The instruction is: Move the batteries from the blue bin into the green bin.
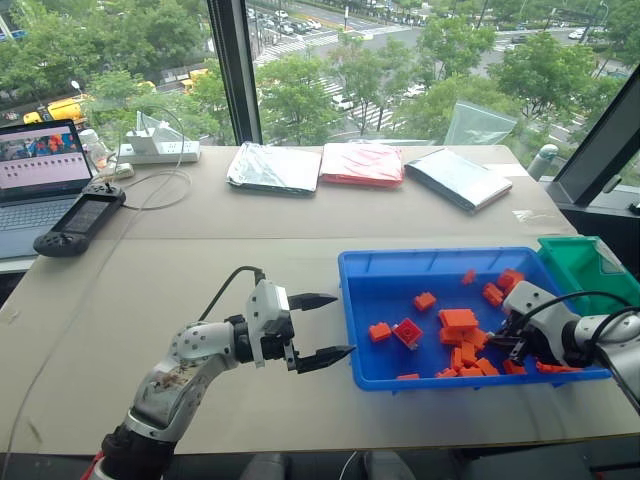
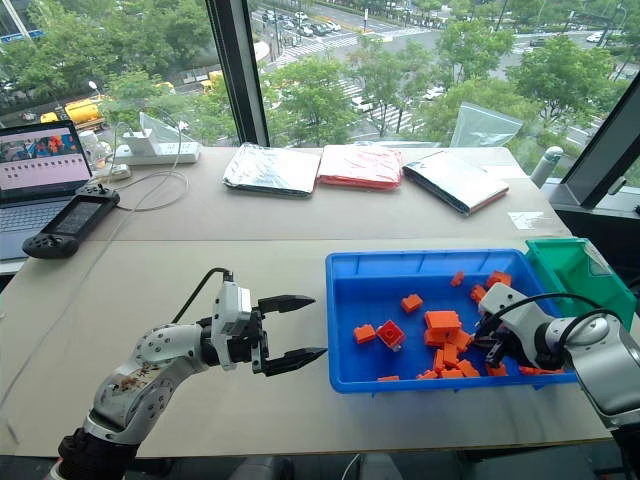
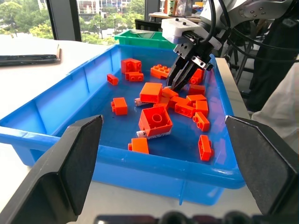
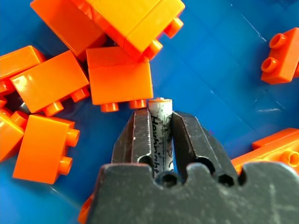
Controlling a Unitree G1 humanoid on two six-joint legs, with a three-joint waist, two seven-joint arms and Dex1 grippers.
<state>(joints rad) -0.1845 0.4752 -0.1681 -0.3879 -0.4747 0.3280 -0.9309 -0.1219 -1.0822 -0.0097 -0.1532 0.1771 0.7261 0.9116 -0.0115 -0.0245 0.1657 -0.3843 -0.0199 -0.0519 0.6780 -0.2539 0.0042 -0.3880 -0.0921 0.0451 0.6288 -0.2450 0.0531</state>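
The blue bin sits on the table at the right, with several orange bricks scattered in it. My right gripper is down among the bricks at the bin's near right side, shut on a slim silver-grey battery that stands between its fingers. Another battery peeks out from under a large brick near the bin's middle. The green bin stands against the blue bin's far right corner. My left gripper hovers open and holds nothing, just outside the blue bin's left wall, pointing at it.
At the far left lie a laptop, a black handheld controller and a white power strip with cables. Two foil packets and a red one lie along the window edge. Bare tabletop spreads left of the blue bin.
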